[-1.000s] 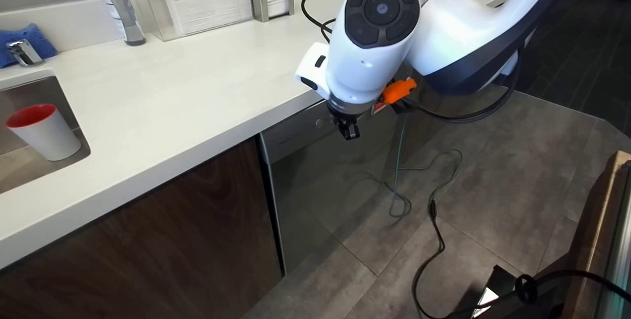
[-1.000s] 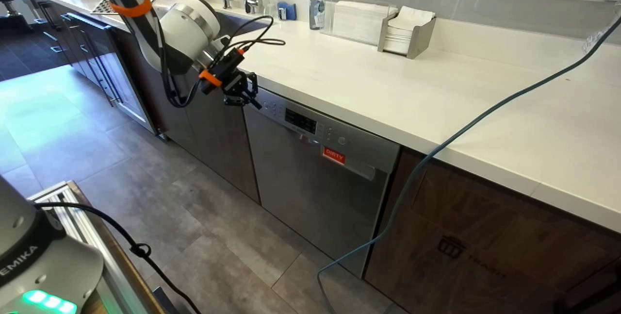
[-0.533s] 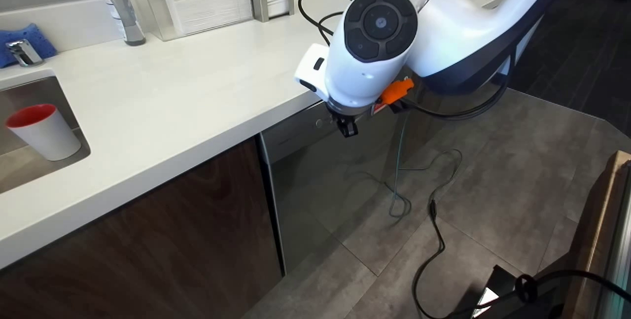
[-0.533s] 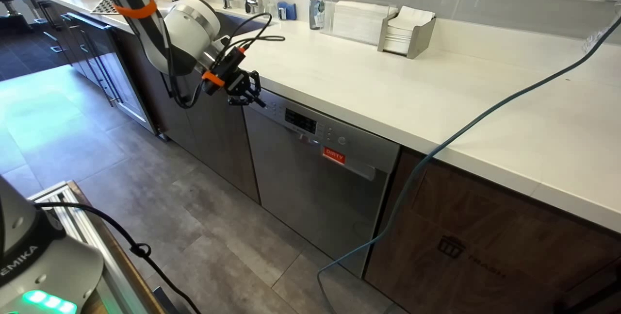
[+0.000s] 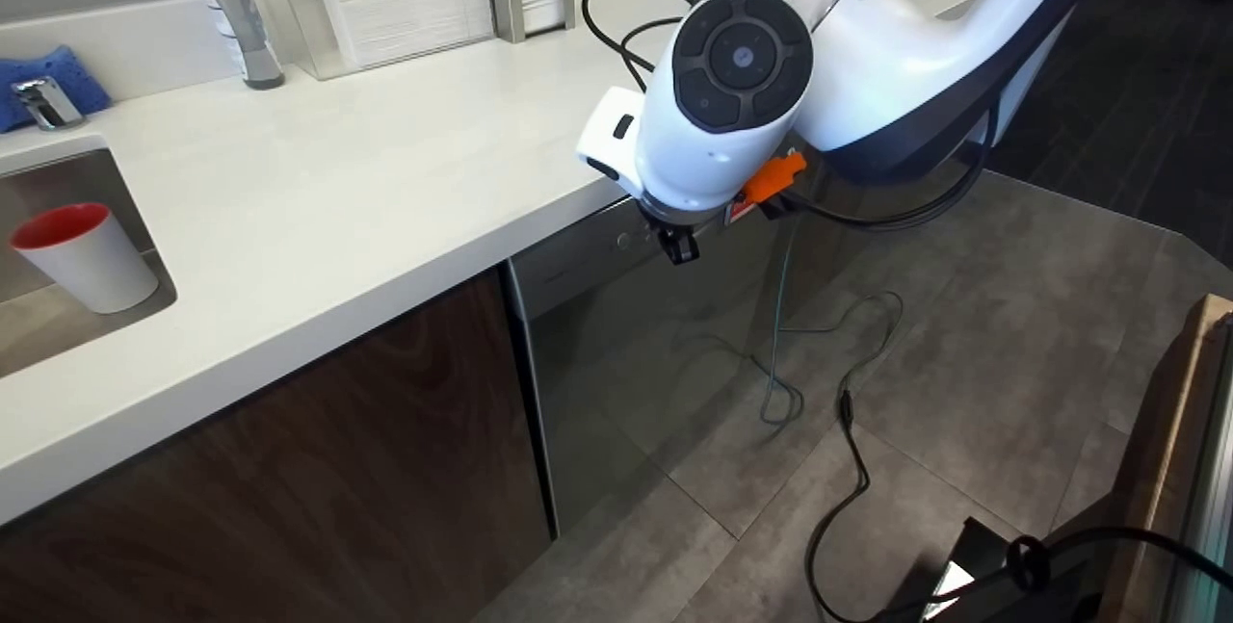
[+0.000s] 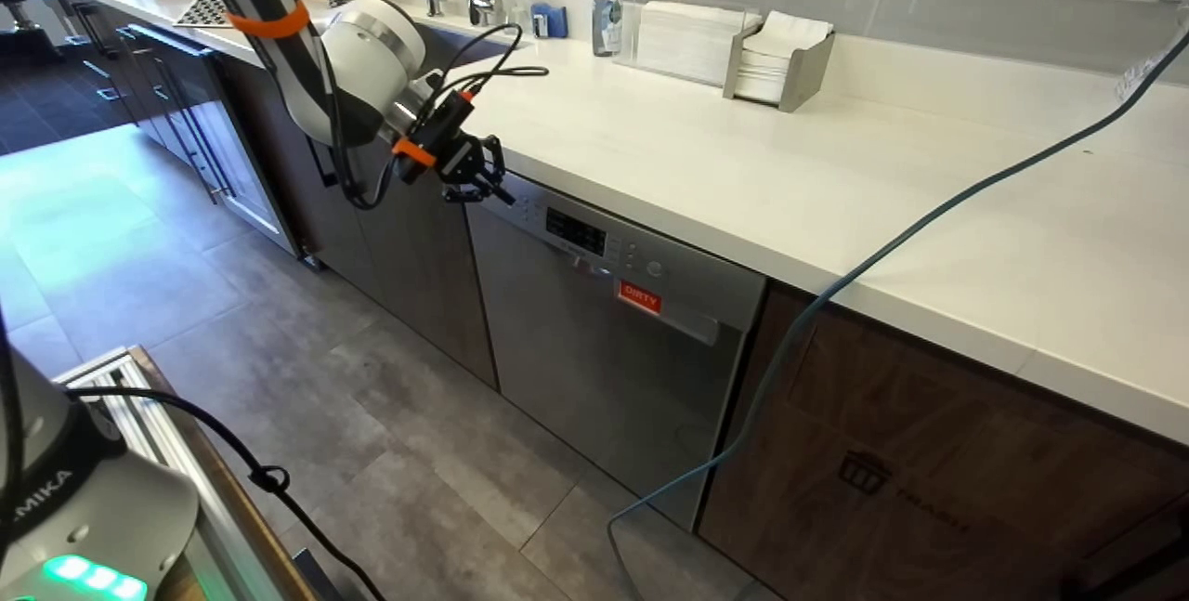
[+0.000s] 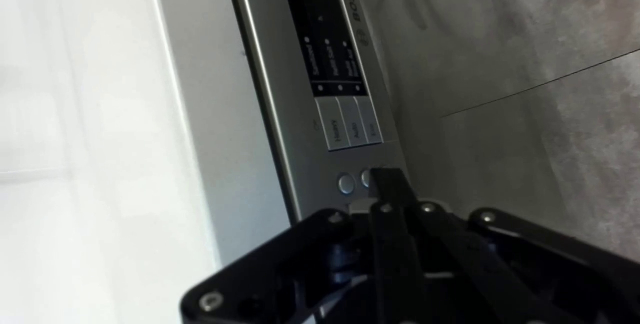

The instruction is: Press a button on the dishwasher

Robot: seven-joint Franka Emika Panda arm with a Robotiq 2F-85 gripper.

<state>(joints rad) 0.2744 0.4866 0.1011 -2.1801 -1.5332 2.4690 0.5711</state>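
Note:
The dishwasher (image 6: 594, 332) has a brushed steel front with a control strip and a dark display (image 6: 576, 230) along its top; its front also shows in an exterior view (image 5: 626, 363). In the wrist view the display (image 7: 325, 38), labelled panel keys (image 7: 350, 122) and two round silver buttons (image 7: 346, 184) show. My gripper (image 7: 391, 176) is shut, its black tips over the panel beside the round buttons, partly covering one. In an exterior view my gripper (image 6: 506, 196) is at the left end of the strip, below the counter edge. Whether the tips touch the panel cannot be told.
The white countertop (image 6: 706, 146) overhangs just above the panel. A red DIRTY sign (image 6: 640, 297) is on the dishwasher front. A blue-green cable (image 6: 790, 332) hangs at its right. Wood cabinets (image 6: 929, 452) stand beside it. A napkin holder (image 6: 803, 71) is on the counter.
My gripper has moved slightly right along the control strip toward the display in an exterior view, with the arm following. The gripper stays shut. The dishwasher looks unchanged.

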